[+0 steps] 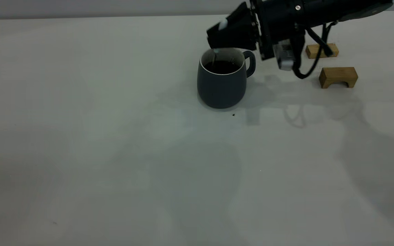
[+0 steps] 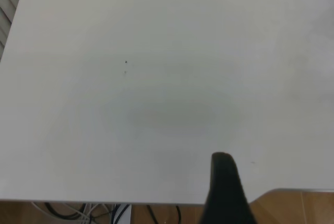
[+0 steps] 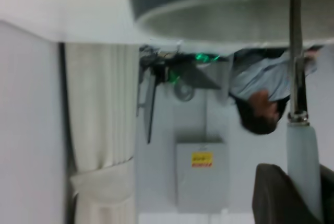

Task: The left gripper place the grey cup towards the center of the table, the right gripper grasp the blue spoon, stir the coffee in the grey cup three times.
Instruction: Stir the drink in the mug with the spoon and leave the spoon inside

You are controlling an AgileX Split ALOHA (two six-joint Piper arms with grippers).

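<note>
Just right of centre in the upper half of the exterior frame, the grey cup [image 1: 221, 83] stands upright on the table [image 1: 80, 136], its handle pointing right, well apart from the two wooden blocks [image 1: 338, 77] further right. My right gripper [image 1: 229, 36] hangs directly above the cup's far rim, fingers closed on the pale handle of the blue spoon [image 1: 214, 56], whose thin metal neck runs down inside the rim toward the coffee [image 1: 221, 67]. The right wrist view confirms the hold: one finger [image 3: 279, 195] sits against the spoon handle [image 3: 302, 166], and the neck passes the cup rim [image 3: 209, 18]. I cannot see whether the bowl is under the liquid.

I judge I am in the stirring step. To do it well I want small, slow circles with the neck kept off the cup wall, since a push on the rim could slide or tip the cup. The spoon should stay near vertical and deep enough to move the liquid without scraping the bottom hard.

The left gripper shows only one dark finger [image 2: 225, 192] at the lower edge of its own view, over bare table near the edge; I cannot tell whether it is open.
</note>
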